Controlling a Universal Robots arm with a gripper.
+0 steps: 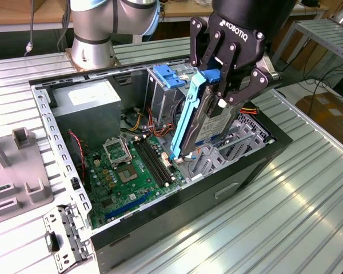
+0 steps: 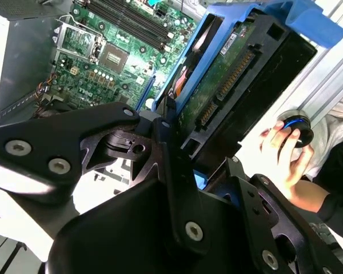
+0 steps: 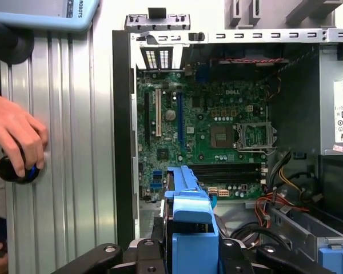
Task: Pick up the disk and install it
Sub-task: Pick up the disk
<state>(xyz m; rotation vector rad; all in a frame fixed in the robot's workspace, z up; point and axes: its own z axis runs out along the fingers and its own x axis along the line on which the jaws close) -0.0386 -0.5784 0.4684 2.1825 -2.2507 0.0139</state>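
Ribbed metal table (image 1: 297, 217), gripper (image 1: 218, 94) clamping disk (image 1: 210, 130)

Open black computer case (image 1: 177, 212), green motherboard (image 1: 126, 178), grey power supply (image 1: 88, 111), ribbed metal table (image 1: 280, 228)

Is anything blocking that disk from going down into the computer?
Nothing visible. The gripper grips the disk, which hangs tilted over the open computer case. The metal bay under its lower end looks free; the cables lie off to the exterior view's left.
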